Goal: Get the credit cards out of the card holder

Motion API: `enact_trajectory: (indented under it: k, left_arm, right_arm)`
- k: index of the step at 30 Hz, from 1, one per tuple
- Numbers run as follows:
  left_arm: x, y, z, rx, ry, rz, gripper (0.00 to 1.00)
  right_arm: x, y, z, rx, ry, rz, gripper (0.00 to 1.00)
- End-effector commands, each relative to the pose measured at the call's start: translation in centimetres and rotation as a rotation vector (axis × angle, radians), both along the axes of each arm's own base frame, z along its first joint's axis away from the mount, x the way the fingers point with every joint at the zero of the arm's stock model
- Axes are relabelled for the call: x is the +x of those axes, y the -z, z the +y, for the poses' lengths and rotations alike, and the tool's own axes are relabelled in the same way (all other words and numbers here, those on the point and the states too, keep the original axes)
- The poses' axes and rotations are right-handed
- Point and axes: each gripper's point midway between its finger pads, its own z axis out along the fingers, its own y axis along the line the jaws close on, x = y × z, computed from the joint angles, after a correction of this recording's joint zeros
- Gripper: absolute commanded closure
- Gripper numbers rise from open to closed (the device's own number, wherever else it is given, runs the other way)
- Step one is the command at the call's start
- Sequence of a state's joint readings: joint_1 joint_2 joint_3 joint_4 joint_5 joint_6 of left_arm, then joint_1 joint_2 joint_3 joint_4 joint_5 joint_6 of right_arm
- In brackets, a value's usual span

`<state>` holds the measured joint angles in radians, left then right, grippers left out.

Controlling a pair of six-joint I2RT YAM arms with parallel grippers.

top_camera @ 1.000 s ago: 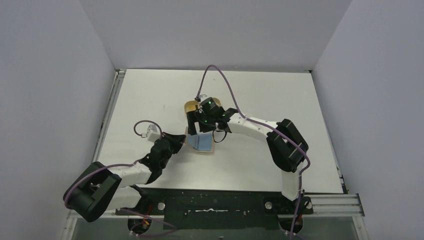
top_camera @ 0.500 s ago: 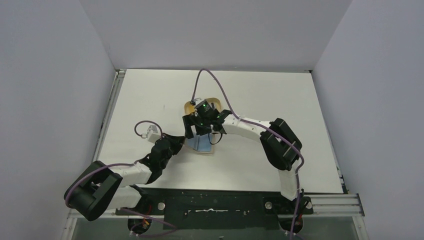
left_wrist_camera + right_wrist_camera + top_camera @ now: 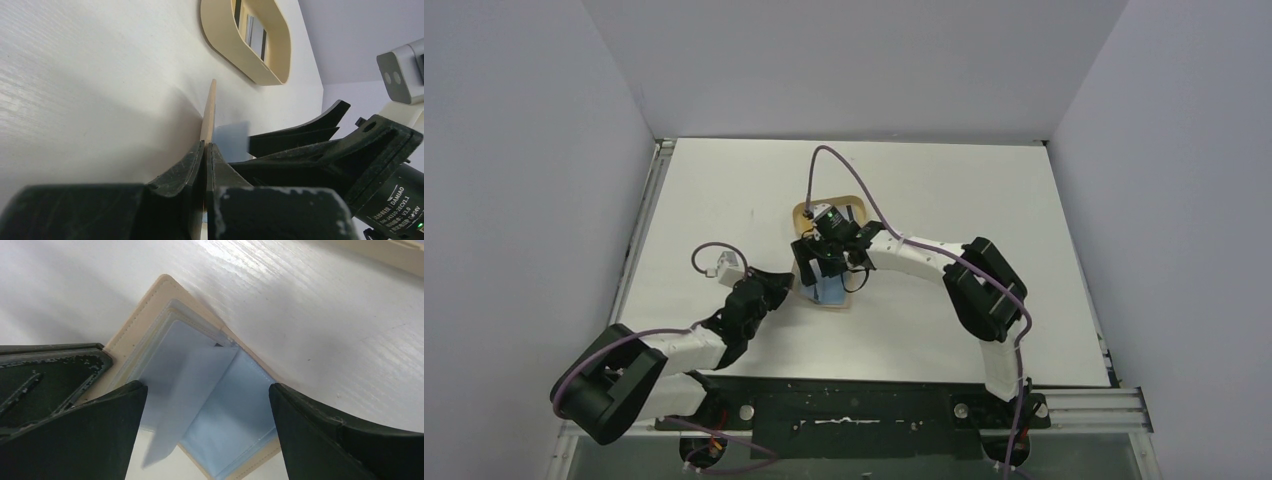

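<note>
The card holder (image 3: 250,405) lies open on the table, tan with a light blue lining. A bluish-grey credit card (image 3: 185,395) sticks out of it askew, past its near edge. My right gripper (image 3: 205,390) is open just above the holder, one finger on each side of the card, touching nothing. My left gripper (image 3: 206,146) is shut on the holder's tan flap (image 3: 209,107), seen edge-on. In the top view the holder (image 3: 832,292) sits between the left gripper (image 3: 782,284) and the right gripper (image 3: 822,272). The pale yellow-orange card cannot be made out.
An oval tan rimmed tray (image 3: 808,212) stands just behind the holder, with something flat and bluish inside (image 3: 856,212). It also shows in the left wrist view (image 3: 220,35). The right arm's cable (image 3: 812,170) loops above it.
My right gripper has moved slightly toward me and down over the open card holder, uncovering more of the tray. The left gripper has kept its hold.
</note>
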<state>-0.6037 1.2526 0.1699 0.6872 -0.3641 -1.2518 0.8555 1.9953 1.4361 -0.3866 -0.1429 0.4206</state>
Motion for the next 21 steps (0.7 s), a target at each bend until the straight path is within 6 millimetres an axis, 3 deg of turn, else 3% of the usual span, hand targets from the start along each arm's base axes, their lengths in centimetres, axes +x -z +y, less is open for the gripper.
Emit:
enact_trajectory:
  k: [1,14,21]
  left_arm:
    - [0.7,-2.3,0.0,-0.035,-0.024,-0.077,1.00]
    - [0.4,-2.0,0.8,-0.013,-0.047,-0.061,1.00]
    - [0.2,-1.3,0.9,0.002,-0.053,-0.037,1.00]
  right_arm:
    - [-0.3,0.2,-1.6,-0.080,-0.022,-0.033,0.00]
    - [-0.7,1.1,-6.4,-0.164,0.017,-0.023,0.00]
    - [1.0,-2.4,-9.6,-0.138,0.112,-0.068,0.00]
